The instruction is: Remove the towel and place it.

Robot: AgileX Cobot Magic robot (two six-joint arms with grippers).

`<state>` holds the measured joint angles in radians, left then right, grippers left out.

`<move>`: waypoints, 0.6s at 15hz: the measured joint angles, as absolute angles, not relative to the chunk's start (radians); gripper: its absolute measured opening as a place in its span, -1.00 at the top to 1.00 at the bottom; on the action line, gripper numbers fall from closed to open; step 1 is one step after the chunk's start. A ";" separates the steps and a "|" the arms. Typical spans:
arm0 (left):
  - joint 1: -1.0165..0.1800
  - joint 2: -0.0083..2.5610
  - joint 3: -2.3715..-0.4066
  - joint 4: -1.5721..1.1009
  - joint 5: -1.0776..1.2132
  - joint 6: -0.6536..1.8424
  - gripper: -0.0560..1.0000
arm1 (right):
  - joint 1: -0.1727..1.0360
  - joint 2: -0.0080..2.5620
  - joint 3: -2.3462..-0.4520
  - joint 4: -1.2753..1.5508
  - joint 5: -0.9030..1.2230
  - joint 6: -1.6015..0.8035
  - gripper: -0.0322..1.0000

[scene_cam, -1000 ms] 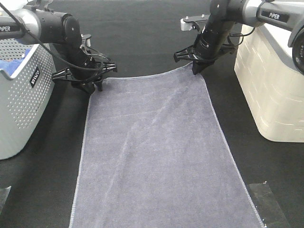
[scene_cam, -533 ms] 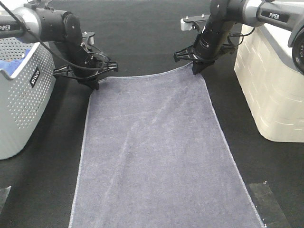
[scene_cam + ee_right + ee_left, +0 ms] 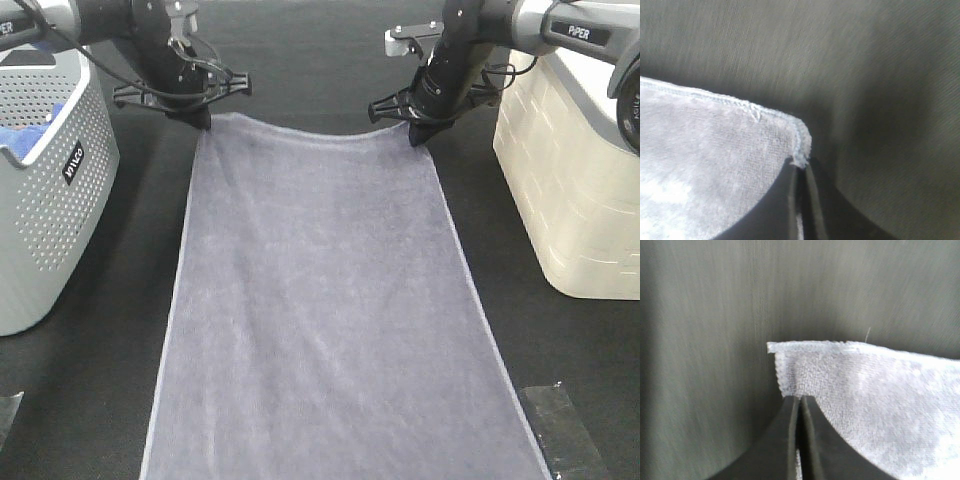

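Note:
The greyish-purple towel (image 3: 320,300) lies spread lengthwise over the black table, its near end running out of view at the front. My left gripper (image 3: 203,119) is shut on the towel's far left corner (image 3: 790,365). My right gripper (image 3: 414,137) is shut on the far right corner (image 3: 790,140). Both corners are held just above the black surface, and the far hem sags slightly between them.
A grey perforated basket (image 3: 50,190) with a bright blue cloth (image 3: 25,132) inside stands at the left. A cream basket (image 3: 570,180) stands at the right. Clear tape patches (image 3: 565,440) sit on the black table near the front corners.
The left gripper has moved up and toward the far side with its corner in it, the right one hardly at all. The towel has been drawn flatter and its far hem lifted at the left.

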<state>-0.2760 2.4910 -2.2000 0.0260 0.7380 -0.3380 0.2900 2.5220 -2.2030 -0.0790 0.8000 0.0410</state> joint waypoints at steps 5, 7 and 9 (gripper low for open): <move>-0.276 2.496 -2.204 0.082 0.626 -0.336 0.89 | 0.290 2.522 -2.203 -0.137 0.686 0.094 0.94; -0.276 2.500 -2.204 0.111 0.543 -0.336 0.89 | 0.290 2.522 -2.203 -0.206 0.633 0.142 0.94; -0.276 2.501 -2.206 0.139 0.445 -0.336 0.89 | 0.290 2.522 -2.203 -0.262 0.571 0.173 0.94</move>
<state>-0.2760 2.5010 -2.2060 0.1390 0.4450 -0.3360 0.2900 2.5220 -2.2030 -0.2620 0.5710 0.1730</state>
